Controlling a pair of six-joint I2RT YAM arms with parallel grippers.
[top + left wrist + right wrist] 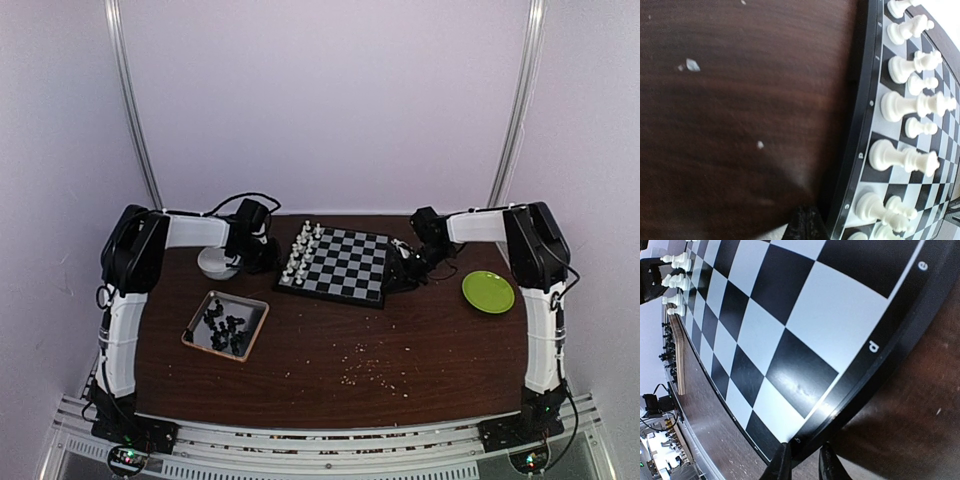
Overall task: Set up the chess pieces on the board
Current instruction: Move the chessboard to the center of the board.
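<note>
Our right tool [805, 462] sits low at the right edge of the board [350, 265]. Its fingers are narrow, one on each side of the black border, and we cannot tell if they pinch it. We judge this step as shifting the board, not placing.

White pieces [300, 255] fill the two left rows. The black pieces [225, 325] lie in the tray [257, 330] on the counter [330, 360]. Next we need to pull the board toward the front with both arms.

The left tool [260, 258] is closed, nothing seen in it, and points down beside the white rows. The right arm reaches inward with its wrist tilted down.
</note>
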